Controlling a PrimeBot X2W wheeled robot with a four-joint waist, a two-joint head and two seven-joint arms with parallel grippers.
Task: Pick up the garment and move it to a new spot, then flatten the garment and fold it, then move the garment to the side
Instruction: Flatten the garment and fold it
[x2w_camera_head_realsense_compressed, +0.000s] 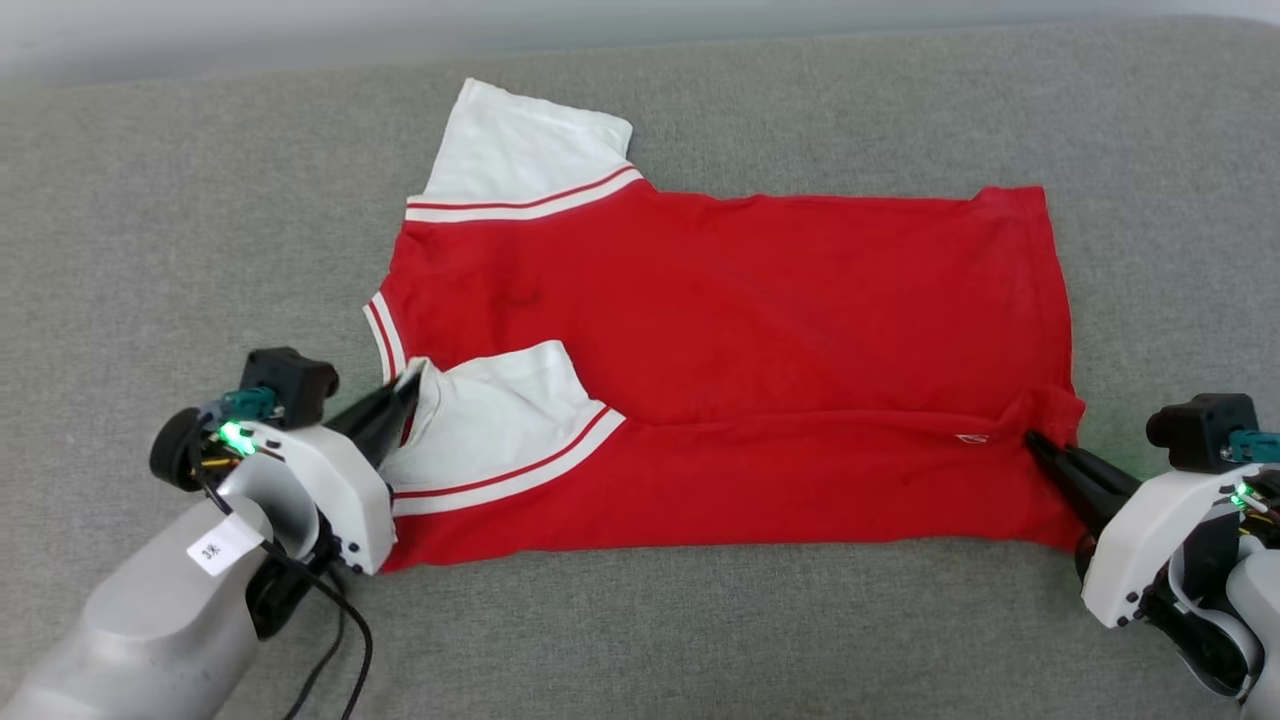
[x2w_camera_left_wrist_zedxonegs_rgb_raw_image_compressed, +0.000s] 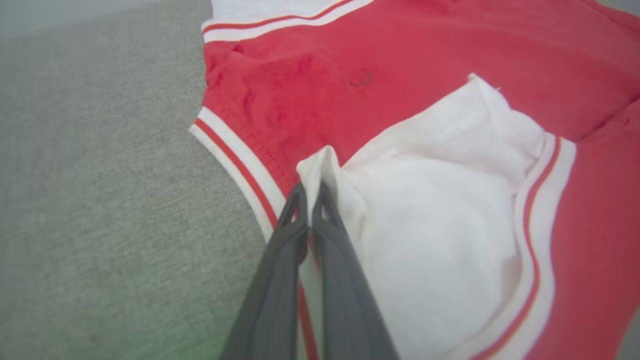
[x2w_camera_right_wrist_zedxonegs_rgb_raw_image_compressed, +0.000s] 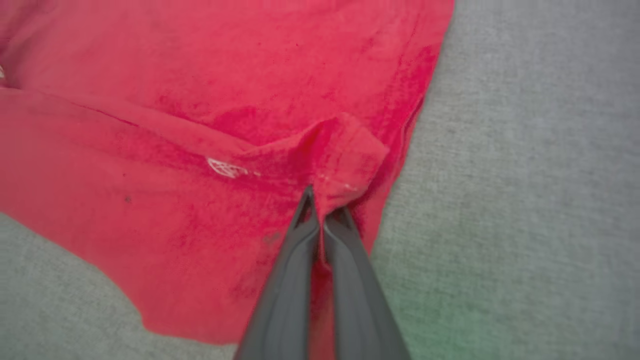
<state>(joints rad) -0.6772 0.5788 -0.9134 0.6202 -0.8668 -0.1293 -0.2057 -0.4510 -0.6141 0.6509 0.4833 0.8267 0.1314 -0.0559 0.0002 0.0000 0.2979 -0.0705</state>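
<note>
The red garment (x2w_camera_head_realsense_compressed: 720, 330) lies spread on the grey surface with its near long edge folded over onto the body; a small white print is visible near my right gripper. One white sleeve (x2w_camera_head_realsense_compressed: 525, 150) sticks out at the far left. The other white sleeve (x2w_camera_head_realsense_compressed: 490, 420) lies on top of the red fabric. My left gripper (x2w_camera_head_realsense_compressed: 405, 390) is shut on the tip of that near sleeve (x2w_camera_left_wrist_zedxonegs_rgb_raw_image_compressed: 320, 165), pinching white cloth between the fingers. My right gripper (x2w_camera_head_realsense_compressed: 1040, 442) is shut on a bunched corner of the red hem (x2w_camera_right_wrist_zedxonegs_rgb_raw_image_compressed: 345, 155) at the garment's right end.
The grey fabric surface (x2w_camera_head_realsense_compressed: 700, 640) stretches all around the garment, with free room in front, behind and to both sides. A black cable (x2w_camera_head_realsense_compressed: 340, 640) hangs from my left forearm over the near surface.
</note>
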